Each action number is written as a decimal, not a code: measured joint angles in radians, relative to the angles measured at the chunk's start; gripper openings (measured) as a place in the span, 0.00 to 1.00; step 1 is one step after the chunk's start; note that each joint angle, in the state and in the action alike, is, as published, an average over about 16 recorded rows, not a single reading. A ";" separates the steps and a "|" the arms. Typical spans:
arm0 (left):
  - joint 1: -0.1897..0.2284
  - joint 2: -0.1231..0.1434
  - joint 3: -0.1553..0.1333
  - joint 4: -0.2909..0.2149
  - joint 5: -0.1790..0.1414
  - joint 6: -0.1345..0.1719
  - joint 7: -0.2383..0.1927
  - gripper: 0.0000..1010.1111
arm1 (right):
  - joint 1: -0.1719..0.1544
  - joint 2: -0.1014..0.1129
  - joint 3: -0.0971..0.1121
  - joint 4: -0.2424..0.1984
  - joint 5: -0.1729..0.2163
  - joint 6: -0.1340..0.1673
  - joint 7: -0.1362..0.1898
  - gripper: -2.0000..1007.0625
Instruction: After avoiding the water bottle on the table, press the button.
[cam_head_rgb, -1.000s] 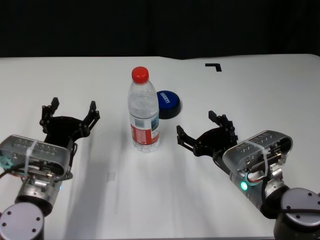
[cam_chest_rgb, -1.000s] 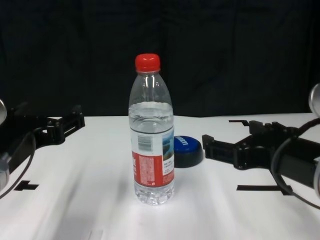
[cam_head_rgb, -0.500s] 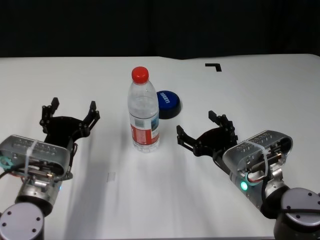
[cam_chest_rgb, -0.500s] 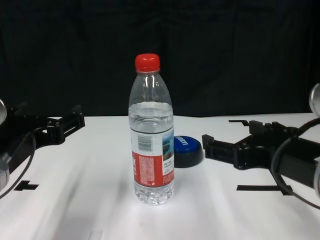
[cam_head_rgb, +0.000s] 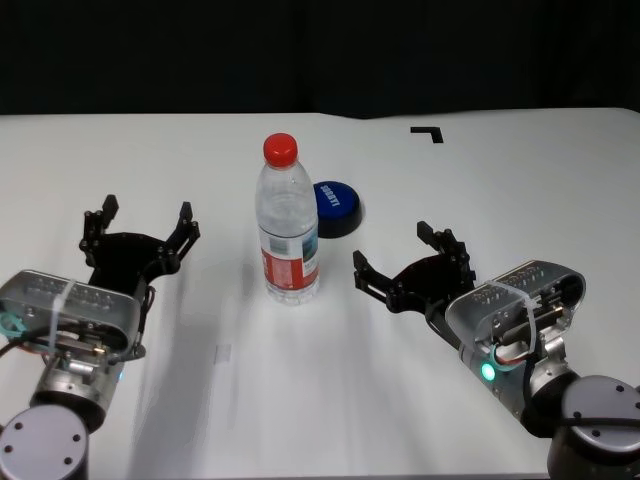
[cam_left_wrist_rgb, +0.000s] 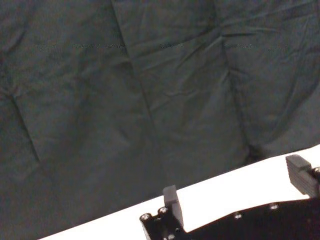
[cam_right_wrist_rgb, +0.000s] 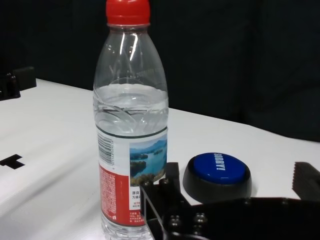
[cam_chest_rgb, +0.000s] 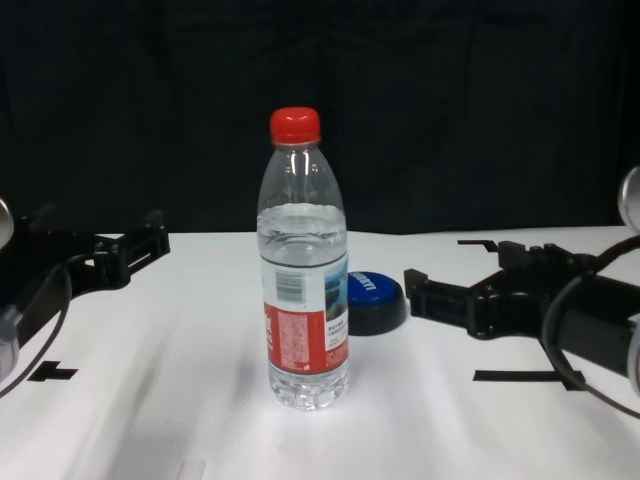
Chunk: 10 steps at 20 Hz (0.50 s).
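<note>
White desk (cam_head_rgb: 520, 180) at frame center carries the top-heavy, tippable water bottle (cam_head_rgb: 288, 225); right tool (cam_head_rgb: 412, 262), spread open and empty, should press the stiff button (cam_head_rgb: 336, 205) from above.

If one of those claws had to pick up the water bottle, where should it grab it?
Probably around the labelled middle of the water bottle, coming in level from the robot's right side. It stands upright, its body is round and even there, and the open right end effector is already beside it. The button sits close behind, so reaching from the back looks awkward.
</note>
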 joint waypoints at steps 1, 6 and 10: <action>0.000 0.000 0.000 0.000 0.000 0.000 0.000 0.99 | 0.000 0.000 0.000 0.000 0.000 0.000 0.000 1.00; 0.000 0.000 0.000 0.000 0.000 0.000 0.000 0.99 | 0.000 0.000 0.000 0.000 0.000 0.000 0.000 1.00; 0.000 0.000 0.000 0.000 0.000 0.000 0.000 0.99 | 0.000 0.000 0.000 0.000 0.000 0.000 0.000 1.00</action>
